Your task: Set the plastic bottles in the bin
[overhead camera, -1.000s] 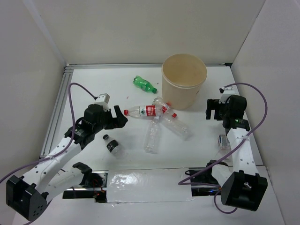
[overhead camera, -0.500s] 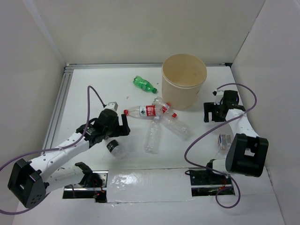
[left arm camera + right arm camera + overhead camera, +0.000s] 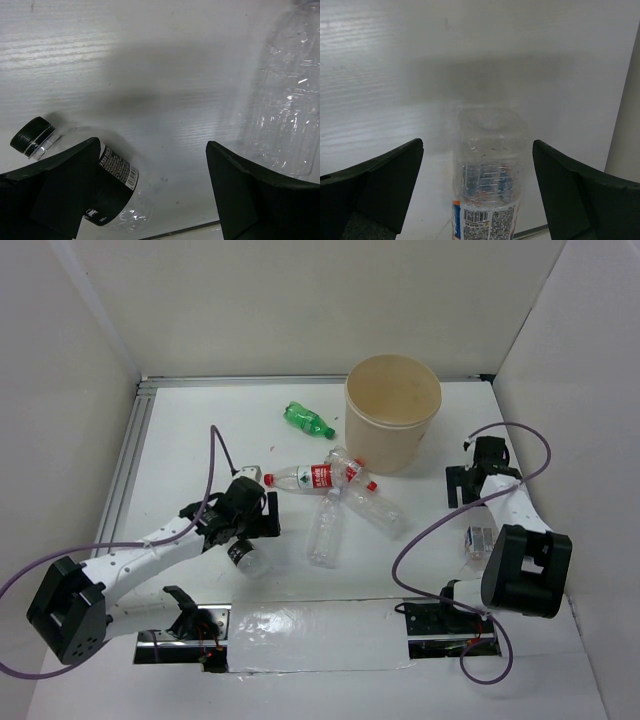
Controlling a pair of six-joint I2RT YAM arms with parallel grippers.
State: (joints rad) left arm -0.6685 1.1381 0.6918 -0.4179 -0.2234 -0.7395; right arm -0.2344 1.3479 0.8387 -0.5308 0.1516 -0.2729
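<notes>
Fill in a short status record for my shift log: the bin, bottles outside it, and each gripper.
bin: upright, no bottle visible inside
green bottle: lying left of bin
red-labelled bottle: lying near bin among clear bottles
left gripper: open, above black-capped bottle
right gripper: open, clear labelled bottle below its fingers, ungripped

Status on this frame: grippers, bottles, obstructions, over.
Left gripper open above black-capped bottle. Right gripper open above clear bottle. No bottle seen in bin. Nothing blocking either grab.
</notes>
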